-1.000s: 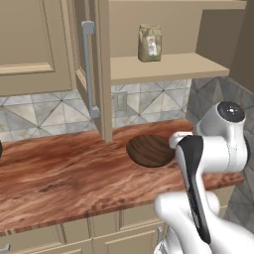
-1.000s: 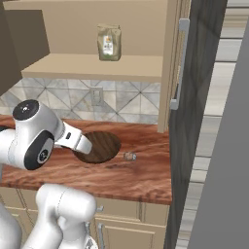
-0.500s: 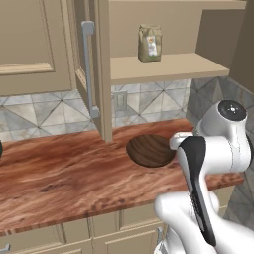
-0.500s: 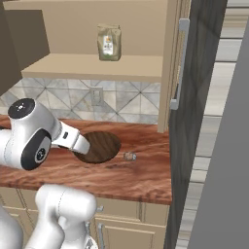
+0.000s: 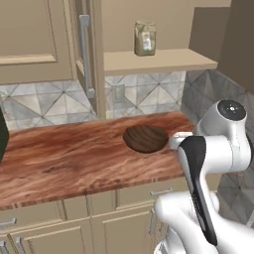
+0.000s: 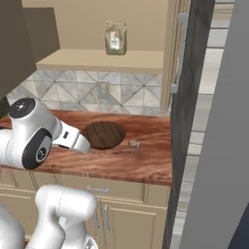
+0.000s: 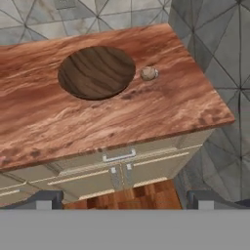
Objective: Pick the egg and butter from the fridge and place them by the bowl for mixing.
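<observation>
The small speckled tan egg lies on the reddish wood-grain counter just right of the round dark brown wooden bowl. The fingers stand wide apart, empty. Judging by this, the butter remains: next, turn to the tall grey fridge.

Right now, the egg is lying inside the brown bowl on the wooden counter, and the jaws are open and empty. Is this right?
Not quite. The egg is not inside the bowl; it lies on the counter just beside the bowl's rim. The hand view shows this clearly, and the right base view agrees. The rest is right: the jaws are open and empty.
</observation>
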### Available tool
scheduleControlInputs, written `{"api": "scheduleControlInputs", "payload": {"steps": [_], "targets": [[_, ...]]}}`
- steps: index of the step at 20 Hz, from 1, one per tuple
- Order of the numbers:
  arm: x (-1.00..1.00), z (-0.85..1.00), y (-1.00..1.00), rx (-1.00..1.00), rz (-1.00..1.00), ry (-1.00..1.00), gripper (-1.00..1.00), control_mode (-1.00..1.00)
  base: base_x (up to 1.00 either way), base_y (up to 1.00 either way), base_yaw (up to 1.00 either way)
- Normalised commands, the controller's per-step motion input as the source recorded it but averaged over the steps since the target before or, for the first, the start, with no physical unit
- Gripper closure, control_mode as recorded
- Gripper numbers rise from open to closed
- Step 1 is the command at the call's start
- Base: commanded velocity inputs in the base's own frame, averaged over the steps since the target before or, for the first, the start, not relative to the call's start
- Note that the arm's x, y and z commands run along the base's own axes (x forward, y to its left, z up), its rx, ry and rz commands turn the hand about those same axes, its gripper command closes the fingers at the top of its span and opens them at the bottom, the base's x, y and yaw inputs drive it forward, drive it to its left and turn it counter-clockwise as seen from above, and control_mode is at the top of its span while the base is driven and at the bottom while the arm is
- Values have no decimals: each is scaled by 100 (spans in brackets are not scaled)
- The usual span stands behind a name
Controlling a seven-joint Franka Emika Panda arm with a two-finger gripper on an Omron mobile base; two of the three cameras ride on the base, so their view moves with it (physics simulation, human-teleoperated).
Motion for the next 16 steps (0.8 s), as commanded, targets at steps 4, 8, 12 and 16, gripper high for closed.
{"api": "scheduleControlInputs", "payload": {"steps": [4, 8, 12, 16], "targets": [[0, 0, 0, 0, 0, 0, -100, 100, -71, 0, 12], [0, 0, 0, 0, 0, 0, -100, 100, -61, 0, 27], [0, 0, 0, 0, 0, 0, -100, 100, -41, 0, 75], [0, 0, 0, 0, 0, 0, -100, 100, -8, 0, 100]]}}
